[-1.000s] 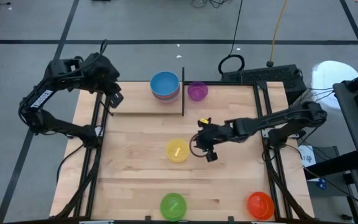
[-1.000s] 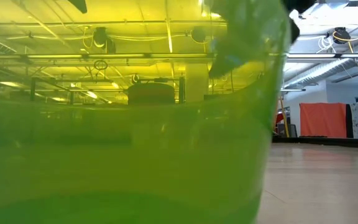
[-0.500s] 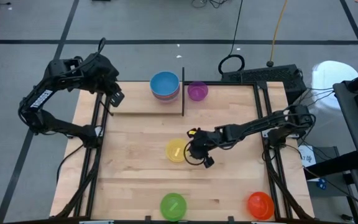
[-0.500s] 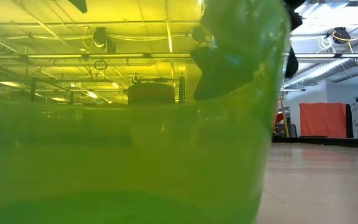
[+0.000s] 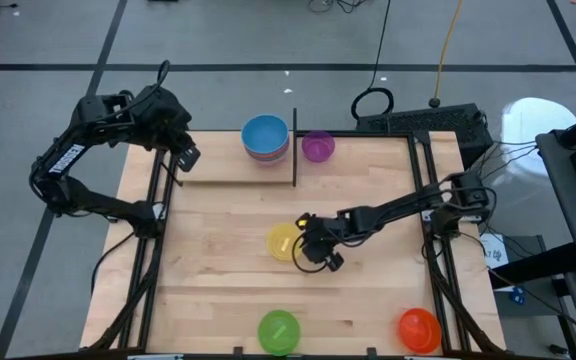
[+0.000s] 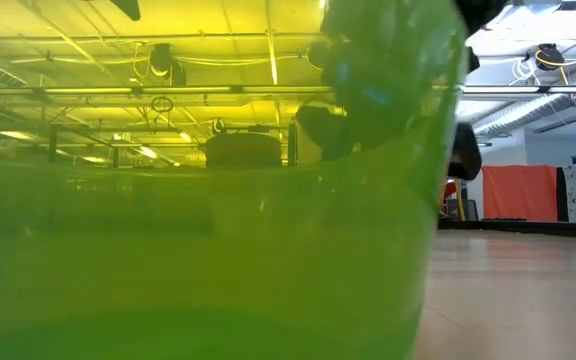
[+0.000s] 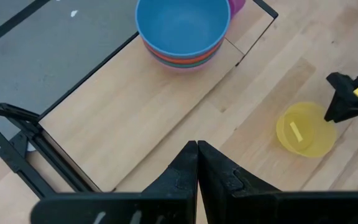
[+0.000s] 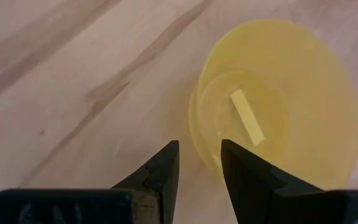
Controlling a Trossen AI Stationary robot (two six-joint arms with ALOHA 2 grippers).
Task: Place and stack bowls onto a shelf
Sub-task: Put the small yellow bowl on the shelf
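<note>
A yellow bowl [image 5: 282,241] sits on its base in the middle of the table. My right gripper [image 5: 308,248] is at its right rim, open with a narrow gap. In the right wrist view the fingers [image 8: 169,163] stand astride the yellow bowl's near rim [image 8: 194,134], and I see no touch. My left gripper [image 7: 197,155] is shut and hovers over the shelf's left end [image 5: 183,155]. The shelf plank [image 5: 230,168] carries a stack of bowls with the blue bowl [image 5: 265,134] on top, next to a black upright rod [image 5: 294,150]. A purple bowl [image 5: 317,146] stands to the right of the rod.
A green bowl [image 5: 278,330] stands at the table's near edge and fills the low view [image 6: 198,230]. An orange-red bowl [image 5: 418,329] sits at the near right corner. Bare wood lies on the table's left half [image 5: 208,250].
My right gripper has moved toward the table's left edge and slightly nearer, from a short way right of the yellow bowl to that bowl's right rim. The bowls have stayed where they were.
</note>
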